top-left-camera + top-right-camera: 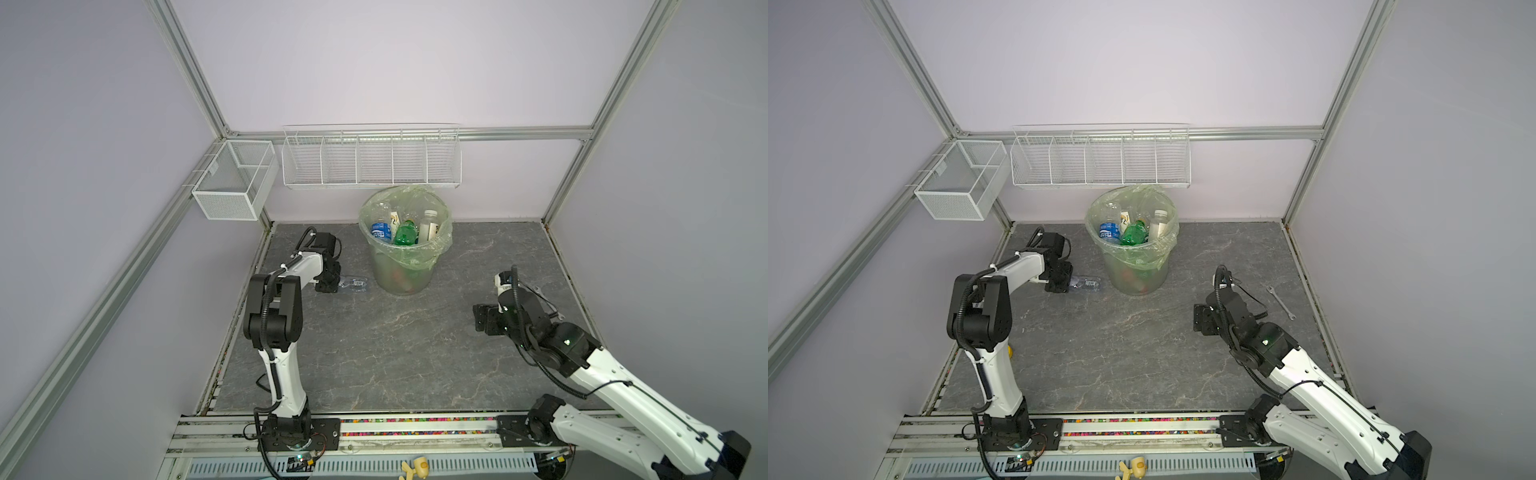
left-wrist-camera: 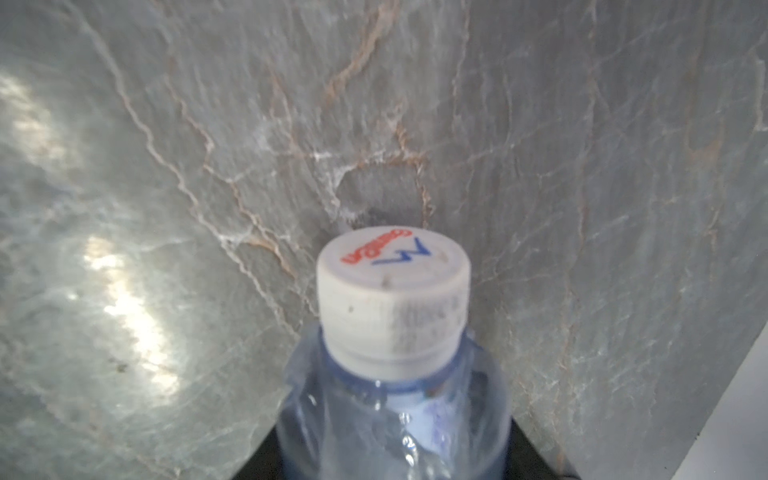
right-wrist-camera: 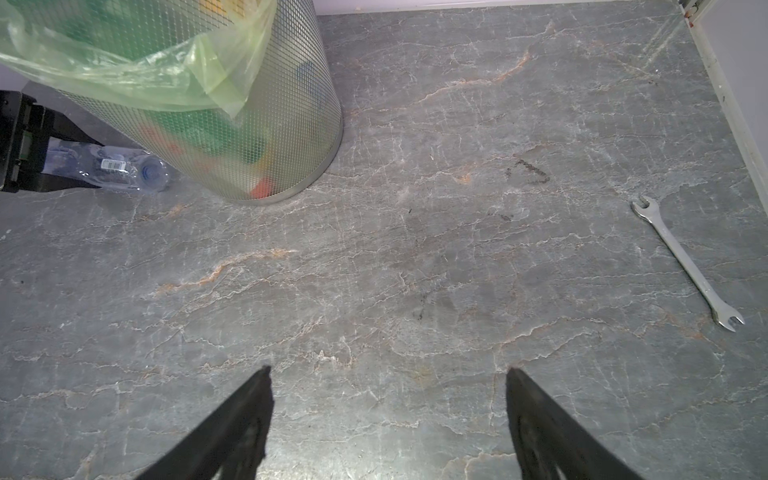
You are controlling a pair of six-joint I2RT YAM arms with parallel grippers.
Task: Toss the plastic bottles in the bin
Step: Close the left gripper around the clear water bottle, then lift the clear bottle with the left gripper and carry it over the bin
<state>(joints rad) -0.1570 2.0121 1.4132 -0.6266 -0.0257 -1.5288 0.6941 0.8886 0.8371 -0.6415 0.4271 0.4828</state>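
Observation:
A clear plastic bottle [image 1: 354, 285] [image 1: 1087, 284] [image 3: 112, 166] with a white cap [image 2: 392, 286] lies on its side on the grey floor, just left of the bin. My left gripper [image 1: 334, 283] [image 1: 1064, 284] [image 2: 390, 461] is low at the floor and shut on the bottle's body, a black finger pressing each side. The bin [image 1: 401, 274] [image 1: 1136, 272] [image 3: 282, 124], lined with a green bag, holds several bottles, among them a blue-labelled one [image 1: 381, 231] and a green one [image 1: 405, 235]. My right gripper [image 1: 478, 318] [image 1: 1198, 318] [image 3: 388, 370] hovers open and empty over bare floor, right of the bin.
A metal wrench [image 1: 1281, 302] [image 3: 685, 262] lies on the floor at the right, near the wall. A white mesh basket [image 1: 235, 178] hangs on the left frame, and a long white wire rack [image 1: 370, 160] hangs on the back frame above the bin.

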